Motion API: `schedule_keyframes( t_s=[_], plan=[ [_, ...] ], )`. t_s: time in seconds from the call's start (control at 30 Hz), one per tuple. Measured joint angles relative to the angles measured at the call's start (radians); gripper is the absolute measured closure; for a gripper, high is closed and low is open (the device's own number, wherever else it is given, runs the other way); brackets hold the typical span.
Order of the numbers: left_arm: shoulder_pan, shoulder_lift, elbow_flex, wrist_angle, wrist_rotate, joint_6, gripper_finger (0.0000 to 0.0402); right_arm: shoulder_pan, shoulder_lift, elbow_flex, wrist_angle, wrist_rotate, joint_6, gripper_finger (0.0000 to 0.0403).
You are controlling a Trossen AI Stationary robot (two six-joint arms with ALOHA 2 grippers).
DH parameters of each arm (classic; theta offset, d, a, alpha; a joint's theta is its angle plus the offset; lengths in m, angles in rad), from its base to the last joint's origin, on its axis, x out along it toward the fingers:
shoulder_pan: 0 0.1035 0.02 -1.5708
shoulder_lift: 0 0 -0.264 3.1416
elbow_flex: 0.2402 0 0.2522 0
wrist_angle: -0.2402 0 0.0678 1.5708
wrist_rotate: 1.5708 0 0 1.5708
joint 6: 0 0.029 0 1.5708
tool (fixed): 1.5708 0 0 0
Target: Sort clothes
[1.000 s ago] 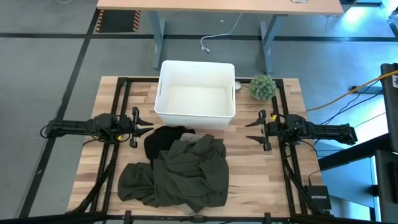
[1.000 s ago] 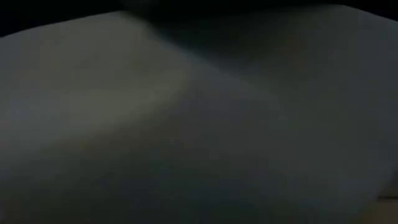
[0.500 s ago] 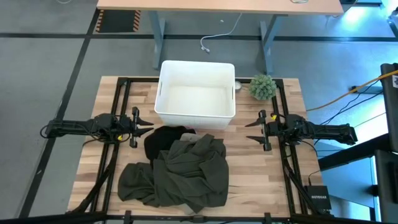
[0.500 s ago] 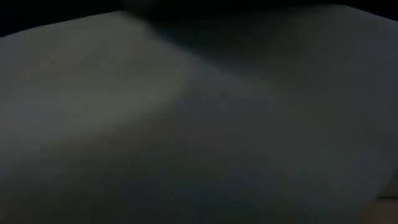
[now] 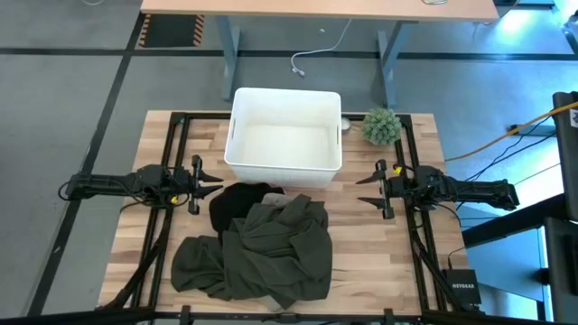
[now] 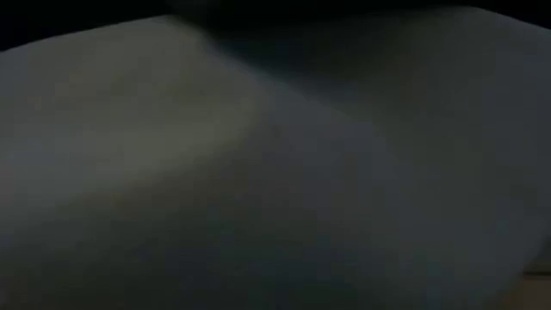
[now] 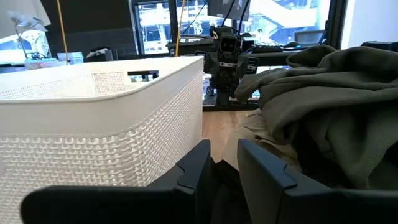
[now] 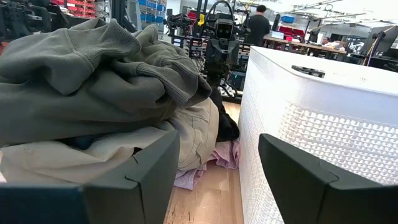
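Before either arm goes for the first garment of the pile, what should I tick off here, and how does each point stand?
1. White bin empty, ready: ok.
2. Clothes heaped in front of the bin, olive garment on top, black garment showing at the bin side: ok.
3. Left pincer open, holding nothing: ok.
4. Right pincer open, holding nothing: ok.
5. Low view usable: not ok, dark fabric fills it.
6. Number of garments under the pile: cannot tell.
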Motion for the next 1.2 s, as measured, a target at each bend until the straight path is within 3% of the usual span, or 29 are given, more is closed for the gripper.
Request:
schedule_keyframes(
  t_s=[0.37, 0.57, 0.73, 0.93, 1.2],
  plan=[
    [0.0, 0.0, 0.0, 0.0, -0.001, 0.003, 0.0326, 0.0, 0.0, 0.0, 0.0, 0.0, 0.0, 0.0166],
    [0.008, 0.0, 0.0, 0.034, -0.135, 0.128, 0.0326, 0.0, 0.0, 0.0, 0.0, 0.0, 0.0, 0.0166],
    [0.006, 0.0, 0.0, 0.032, -0.129, -0.103, 0.0326, 0.0, 0.0, 0.0, 0.0, 0.0, 0.0, 0.0166],
    [0.007, 0.0, 0.0, 0.059, -0.129, -0.166, 0.0326, 0.0, 0.0, 0.0, 0.0, 0.0, 0.0, 0.0166],
    [0.008, 0.0, 0.0, 0.106, -0.141, -0.032, 0.0326, 0.0, 0.0, 0.0, 0.0, 0.0, 0.0, 0.0166]
  ],
)
